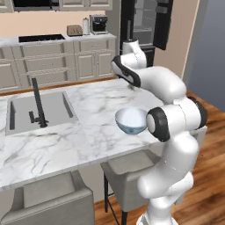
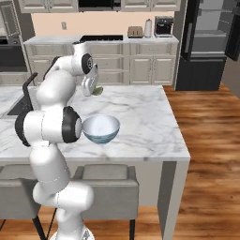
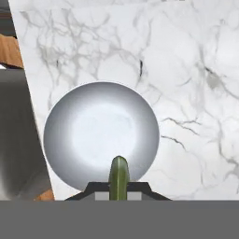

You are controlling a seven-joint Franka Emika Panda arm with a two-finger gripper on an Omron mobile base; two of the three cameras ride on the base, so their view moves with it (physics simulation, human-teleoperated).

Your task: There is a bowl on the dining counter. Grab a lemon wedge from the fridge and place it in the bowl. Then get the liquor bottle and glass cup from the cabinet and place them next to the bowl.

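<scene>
Pinching the lemon wedge, closed jaws hang above the bowl.

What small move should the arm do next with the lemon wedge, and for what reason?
Probably move the gripper a little further over the bowl, then lower and release. The gripper is shut on the lemon wedge, which in the hand view lies over the bowl's near rim, not its middle. The right base view shows the wedge raised above the dining counter, over the bowl.
</scene>
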